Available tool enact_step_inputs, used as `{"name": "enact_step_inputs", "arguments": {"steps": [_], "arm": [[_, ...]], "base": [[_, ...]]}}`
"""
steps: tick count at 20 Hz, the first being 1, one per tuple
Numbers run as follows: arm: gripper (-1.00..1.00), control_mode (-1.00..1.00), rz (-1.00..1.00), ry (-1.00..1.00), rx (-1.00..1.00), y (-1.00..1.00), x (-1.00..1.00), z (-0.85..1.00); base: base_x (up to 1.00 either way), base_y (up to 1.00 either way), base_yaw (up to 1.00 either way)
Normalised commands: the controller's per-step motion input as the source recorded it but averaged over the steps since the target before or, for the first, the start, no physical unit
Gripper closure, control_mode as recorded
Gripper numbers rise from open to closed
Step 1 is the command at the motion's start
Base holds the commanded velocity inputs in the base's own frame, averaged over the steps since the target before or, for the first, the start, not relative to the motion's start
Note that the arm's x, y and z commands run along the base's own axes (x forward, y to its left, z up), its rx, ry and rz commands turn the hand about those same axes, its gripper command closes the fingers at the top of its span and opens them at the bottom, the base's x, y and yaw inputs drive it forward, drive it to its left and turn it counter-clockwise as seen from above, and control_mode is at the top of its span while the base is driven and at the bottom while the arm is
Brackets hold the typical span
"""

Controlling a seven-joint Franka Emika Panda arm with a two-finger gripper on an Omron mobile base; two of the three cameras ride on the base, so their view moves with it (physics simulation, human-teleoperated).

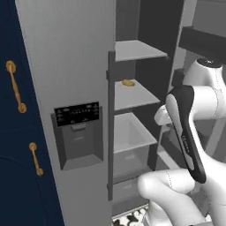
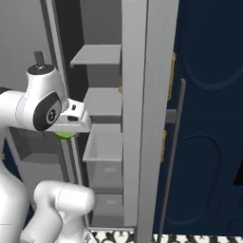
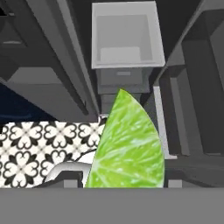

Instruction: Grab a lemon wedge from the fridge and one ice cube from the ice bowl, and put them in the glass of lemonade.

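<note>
I have the lemon wedge (image 3: 127, 144) clamped in my hand (image 2: 66, 129), its green flesh rising at the bottom centre of the hand view and a sliver of it peeking under my wrist at the left of the right base view. I am pointing it down over the patterned floor (image 3: 39, 146), just outside the fridge (image 1: 70, 88), whose open shelves and white drawer (image 1: 132, 134) sit mid-frame. Another small yellow piece (image 1: 128, 83) lies on the middle shelf. Holding the wedge low and free of the shelves should let me swing away without knocking it.
</note>
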Motion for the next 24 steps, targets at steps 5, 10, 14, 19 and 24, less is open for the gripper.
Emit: {"name": "enact_step_inputs", "arguments": {"steps": [5,10,14,19,24], "arm": [[1.00,1.00,0.00,0.00,0.00,0.00,0.00,0.00],[1.00,1.00,0.00,0.00,0.00,0.00,0.00,0.00],[1.00,1.00,0.00,0.00,0.00,0.00,0.00,0.00],[1.00,1.00,0.00,0.00,0.00,0.00,0.00,0.00],[1.00,1.00,0.00,0.00,0.00,0.00,0.00,0.00]], "base": [[-0.93,0.47,0.17],[-0.78,0.26,0.28],[-0.03,0.31,0.56],[0.24,0.48,0.69],[0.16,0.47,0.78]]}}
